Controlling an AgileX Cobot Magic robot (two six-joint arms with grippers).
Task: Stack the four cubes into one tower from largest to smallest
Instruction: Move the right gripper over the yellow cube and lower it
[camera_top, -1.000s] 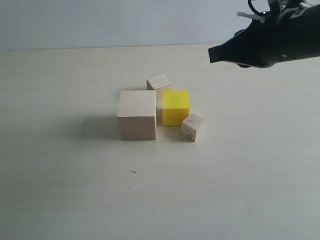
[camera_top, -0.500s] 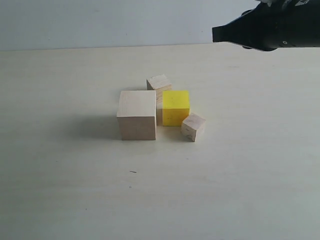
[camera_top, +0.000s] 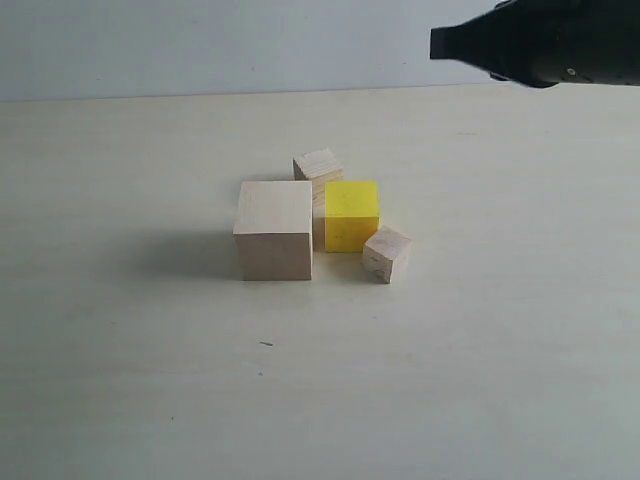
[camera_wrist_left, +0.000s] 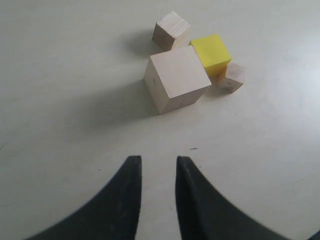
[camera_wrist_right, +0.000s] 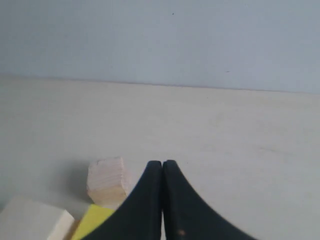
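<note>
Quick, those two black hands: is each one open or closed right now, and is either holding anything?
Left hand: open, holding nothing.
Right hand: closed, with nothing between its fingers.

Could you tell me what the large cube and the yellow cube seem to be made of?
The large cube looks like bare pale wood: matt faces with faint grain. The yellow cube has an even, opaque bright coat with no grain showing, perhaps painted wood, perhaps plastic.

Bright, even light; large cube (camera_top: 274, 230) casts soft leftward shadow.
</note>
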